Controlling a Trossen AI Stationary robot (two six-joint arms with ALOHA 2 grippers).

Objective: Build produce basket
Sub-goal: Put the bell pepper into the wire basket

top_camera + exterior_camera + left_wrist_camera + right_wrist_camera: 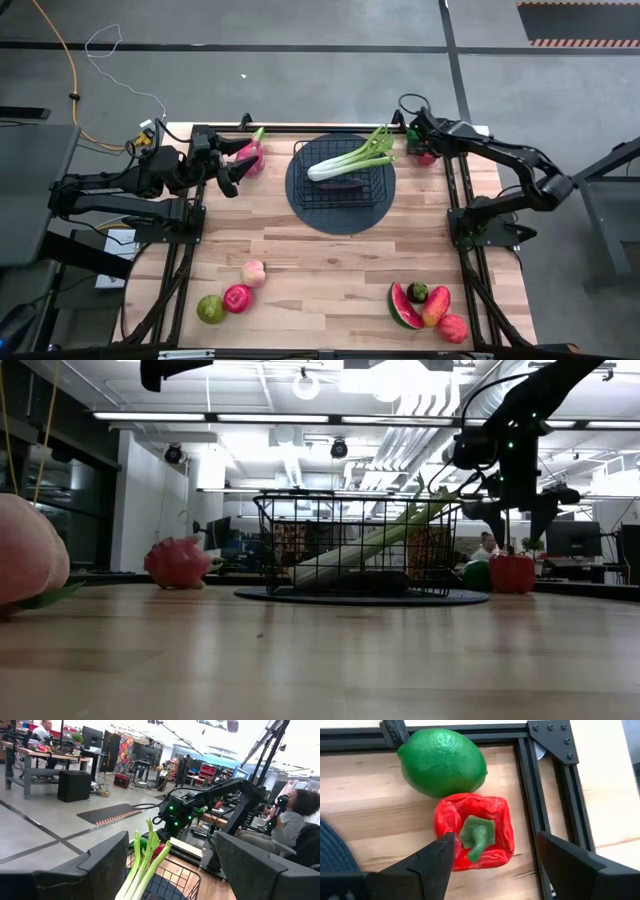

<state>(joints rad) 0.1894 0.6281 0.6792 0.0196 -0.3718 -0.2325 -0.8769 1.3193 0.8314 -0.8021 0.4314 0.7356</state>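
Both arms are dark, jointed tube sections: left arm (120,190) at frame left, right arm (510,165) at upper right. Fingers (432,862) are black, wedge-shaped, matte. Green indicator lights (small, several) show on the right wrist housing (177,815). Black cable loops above it.

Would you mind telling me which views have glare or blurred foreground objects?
Low view: bright ceiling lights flare behind the basket, and the near peach is soft. Left wrist view: the left gripper fingers are blurred. Right wrist view: the red pepper is evenly lit.
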